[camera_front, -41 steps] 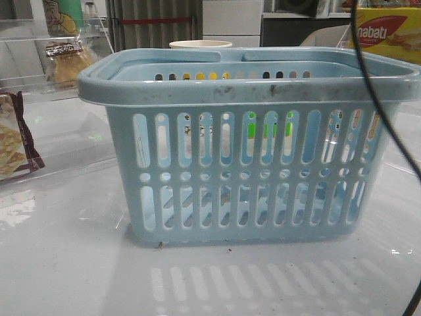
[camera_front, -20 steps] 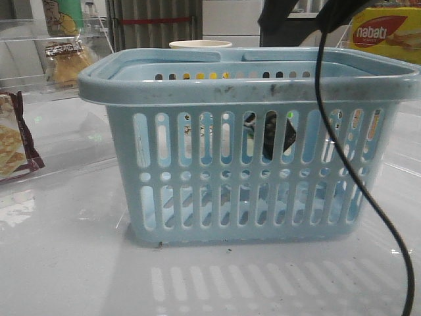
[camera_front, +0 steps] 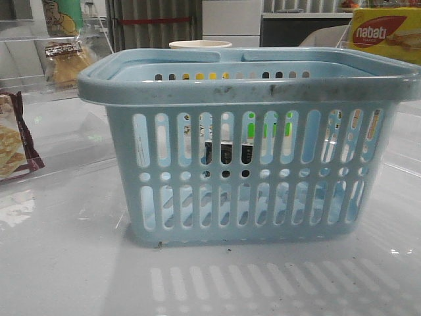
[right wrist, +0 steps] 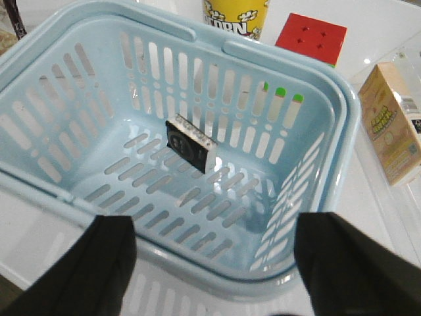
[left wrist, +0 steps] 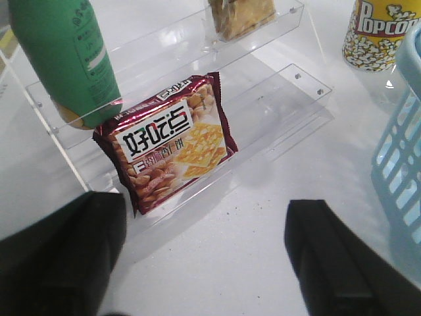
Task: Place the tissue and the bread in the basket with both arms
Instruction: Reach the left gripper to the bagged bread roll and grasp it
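The light-blue basket (camera_front: pixel 250 92) stands mid-table. A small black tissue pack with a white edge (right wrist: pixel 191 145) lies on its floor, and shows dark through the slots in the front view (camera_front: pixel 227 153). The wrapped golden-brown bread (camera_front: pixel 66 60) sits on a clear shelf at the far left, and also shows in the left wrist view (left wrist: pixel 240 14). My right gripper (right wrist: pixel 217 227) is open and empty above the basket's (right wrist: pixel 197 257) rim. My left gripper (left wrist: pixel 204 217) is open and empty over the table, before the shelf. Neither arm shows in the front view.
A maroon cracker packet (left wrist: pixel 171 141) leans on the clear shelf's lower step, with a green bottle (left wrist: pixel 66 59) above it. A popcorn cup (right wrist: pixel 237 16), a red cube (right wrist: pixel 310 38) and a beige carton (right wrist: pixel 391 125) stand beyond the basket. A Nabati box (camera_front: pixel 385 33) is at back right.
Half a second ago my right arm and its cable hung over the basket with a dark pack dropping inside. The arm has left the front view and the pack now rests lower in the basket.
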Robot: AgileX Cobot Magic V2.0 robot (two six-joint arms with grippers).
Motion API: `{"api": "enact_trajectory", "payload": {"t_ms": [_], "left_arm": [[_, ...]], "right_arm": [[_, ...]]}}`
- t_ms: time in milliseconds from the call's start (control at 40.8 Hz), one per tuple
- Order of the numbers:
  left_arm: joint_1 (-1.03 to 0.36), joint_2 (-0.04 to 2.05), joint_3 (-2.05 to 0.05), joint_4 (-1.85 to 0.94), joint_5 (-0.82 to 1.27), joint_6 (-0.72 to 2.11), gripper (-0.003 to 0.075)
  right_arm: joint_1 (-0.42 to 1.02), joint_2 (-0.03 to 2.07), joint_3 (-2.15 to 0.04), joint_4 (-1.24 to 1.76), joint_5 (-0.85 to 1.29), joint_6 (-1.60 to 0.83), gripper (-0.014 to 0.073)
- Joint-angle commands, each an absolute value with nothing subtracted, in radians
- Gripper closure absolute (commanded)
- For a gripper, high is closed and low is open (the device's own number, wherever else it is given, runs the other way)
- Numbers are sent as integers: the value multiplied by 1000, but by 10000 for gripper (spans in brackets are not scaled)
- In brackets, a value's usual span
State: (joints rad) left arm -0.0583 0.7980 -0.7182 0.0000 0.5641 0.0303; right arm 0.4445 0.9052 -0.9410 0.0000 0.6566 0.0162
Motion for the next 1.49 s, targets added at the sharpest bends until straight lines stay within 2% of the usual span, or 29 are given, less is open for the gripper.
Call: {"api": "enact_trajectory", "payload": {"t_ms": [0, 172, 368, 931, 1176, 1372, 1470], "left_arm": [[-70, 865, -792, -19, 477, 31, 115], [-113, 1022, -905, -19, 436, 31, 117], [-166, 1237, -1059, -19, 391, 31, 117], [-137, 1821, -1591, 0, 391, 27, 82], [-123, 1963, -1726, 0, 303, 27, 85], [-123, 1997, -1734, 0, 214, 27, 87], [-123, 1997, -1734, 0, 204, 27, 134]], "right_arm": [[446, 810, -902, -18, 591, 8, -8], [445, 719, -843, -18, 593, 8, -8], [445, 709, -840, -18, 600, 8, -8], [445, 709, -840, -18, 600, 8, -8], [445, 709, -840, -18, 600, 8, -8], [445, 709, -840, -18, 600, 8, -8], [445, 709, -840, -18, 600, 8, -8]]}}
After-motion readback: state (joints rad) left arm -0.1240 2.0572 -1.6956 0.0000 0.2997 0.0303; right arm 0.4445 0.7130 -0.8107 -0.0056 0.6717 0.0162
